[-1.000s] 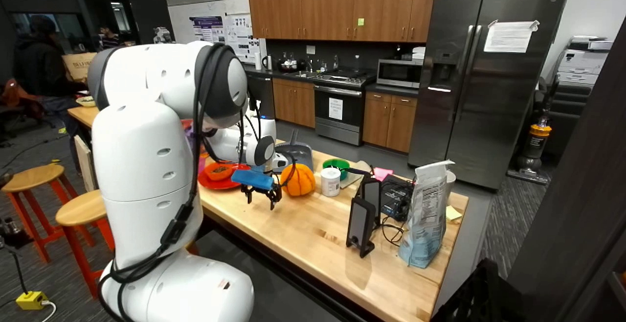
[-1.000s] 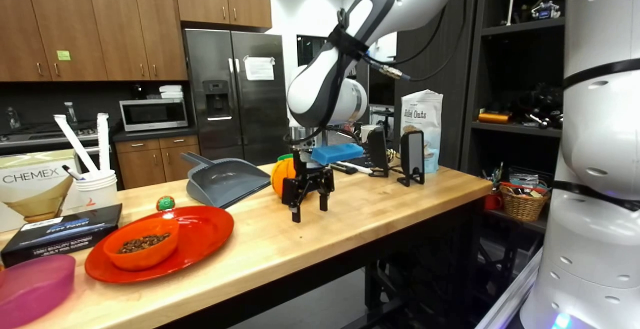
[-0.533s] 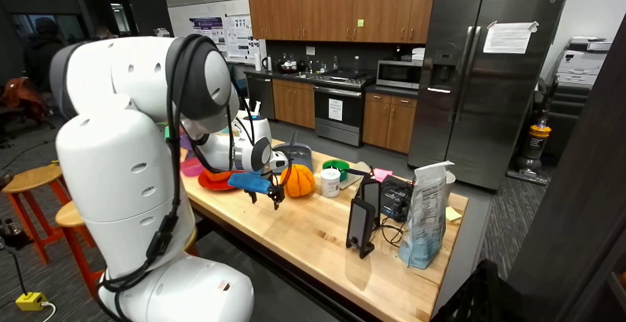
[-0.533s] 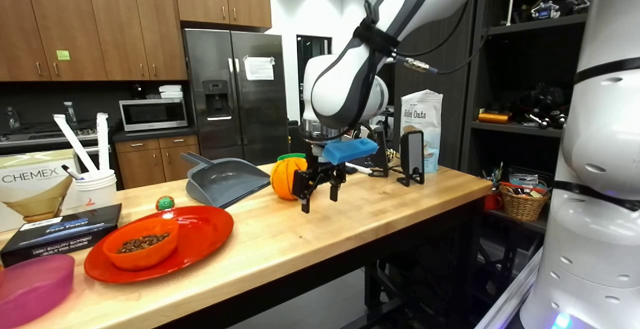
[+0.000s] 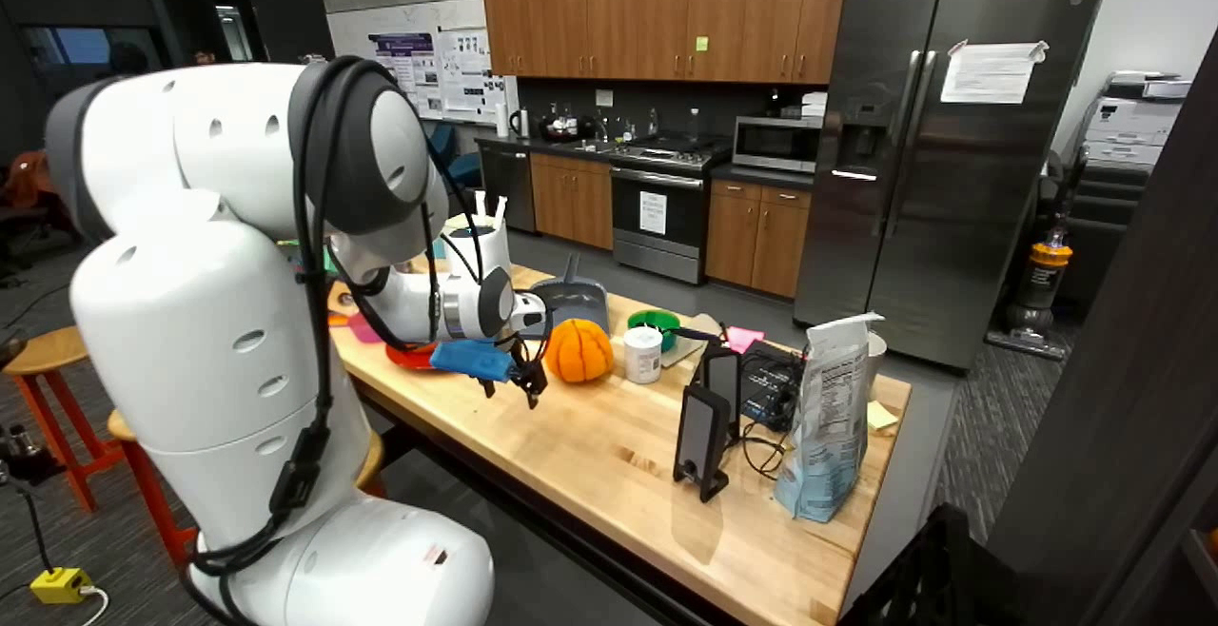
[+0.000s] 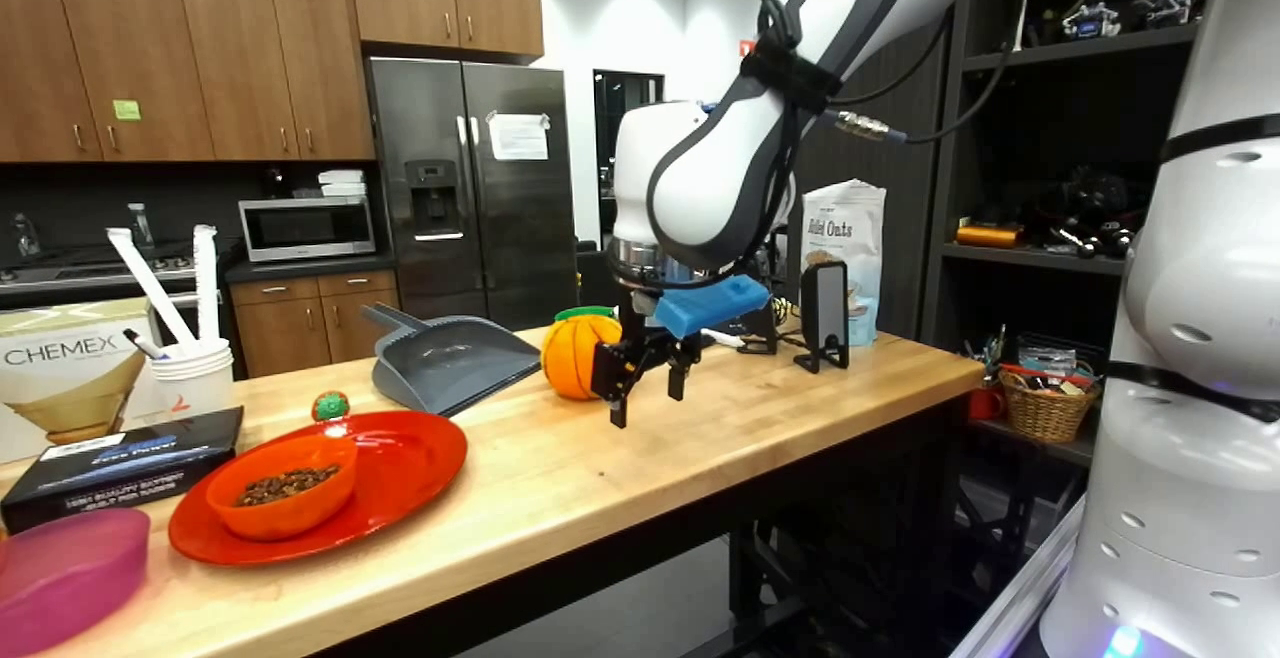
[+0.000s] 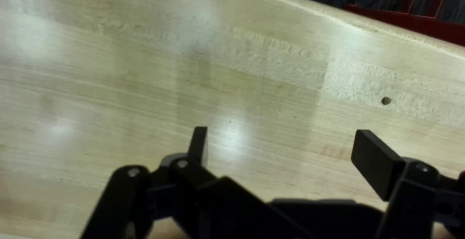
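An orange pumpkin [image 5: 579, 351] sat on the wooden desk [image 6: 760, 408], just below the middle of the frame in both exterior views. The gripper [image 6: 648, 405] hung over the wood close beside it, released, its fingers [image 7: 376, 162] spread wide in the wrist view with pale grain showing between them; whether any part of it touched the pumpkin could not be told. A blue block [image 5: 471, 360] was fixed above the fingers. To the right of the pumpkin in an exterior view stood a white canister [image 5: 642, 354], with a green bowl [image 5: 657, 316] behind it, and farther toward the lower right came a pair of dark speakers [image 5: 702, 436] and an upright bag of oats [image 5: 828, 417]. Left of the pumpkin in an exterior view lay a grey dustpan [image 6: 455, 358]; in the lower left, a red plate [image 6: 410, 468] carried an orange bowl [image 6: 290, 516] of small brown pieces [image 6: 287, 486]. Beside the plate, nearer the left edge, were a black box [image 6: 125, 468] and a white cup [image 6: 195, 383] holding two wrapped sticks [image 6: 207, 288]. In an exterior view's background, a steel refrigerator [image 5: 942, 169] filled the upper right and brown cabinets [image 5: 657, 8] ran across the top.
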Controlling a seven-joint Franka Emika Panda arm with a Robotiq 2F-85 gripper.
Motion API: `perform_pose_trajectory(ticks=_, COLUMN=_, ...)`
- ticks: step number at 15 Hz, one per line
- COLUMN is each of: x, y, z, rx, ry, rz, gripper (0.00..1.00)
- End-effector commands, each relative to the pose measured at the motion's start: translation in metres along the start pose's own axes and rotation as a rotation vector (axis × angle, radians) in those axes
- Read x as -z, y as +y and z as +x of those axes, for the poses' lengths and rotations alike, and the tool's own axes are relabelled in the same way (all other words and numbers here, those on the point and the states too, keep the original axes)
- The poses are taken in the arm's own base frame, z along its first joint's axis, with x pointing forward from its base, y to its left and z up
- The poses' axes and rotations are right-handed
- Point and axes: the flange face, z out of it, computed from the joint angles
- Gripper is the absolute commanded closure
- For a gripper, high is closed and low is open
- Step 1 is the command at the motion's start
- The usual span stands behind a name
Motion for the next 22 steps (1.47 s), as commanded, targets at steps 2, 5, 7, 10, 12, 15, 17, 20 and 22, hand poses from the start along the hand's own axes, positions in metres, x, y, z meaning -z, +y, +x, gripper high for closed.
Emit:
perform_pose_trajectory(ticks=2, x=0.004, y=-0.007, z=-0.011, rx=-0.001, ry=-0.012, rz=-0.002, gripper=0.00)
perform_pose_trajectory(ticks=5, x=0.005, y=-0.009, z=-0.013, rx=-0.003, ry=-0.012, rz=-0.014, gripper=0.00)
perform_pose_trajectory(ticks=7, x=0.005, y=-0.010, z=-0.015, rx=-0.011, ry=-0.031, rz=-0.004, gripper=0.00)
perform_pose_trajectory(ticks=10, x=-0.002, y=-0.012, z=-0.011, rx=-0.004, ry=-0.044, rz=0.005, gripper=0.00)
perform_pose_trajectory(ticks=12, x=-0.001, y=-0.014, z=-0.012, rx=-0.005, ry=-0.047, rz=0.007, gripper=0.00)
perform_pose_trajectory(ticks=15, x=-0.004, y=-0.012, z=-0.014, rx=0.004, ry=-0.030, rz=-0.002, gripper=0.00)
perform_pose_trajectory(ticks=17, x=-0.003, y=-0.007, z=-0.011, rx=-0.001, ry=-0.013, rz=-0.004, gripper=0.00)
perform_pose_trajectory(ticks=20, x=0.000, y=0.001, z=-0.005, rx=-0.007, ry=0.013, rz=-0.011, gripper=0.00)
perform_pose_trajectory(ticks=22, x=0.002, y=0.010, z=-0.002, rx=-0.016, ry=0.025, rz=-0.022, gripper=0.00)
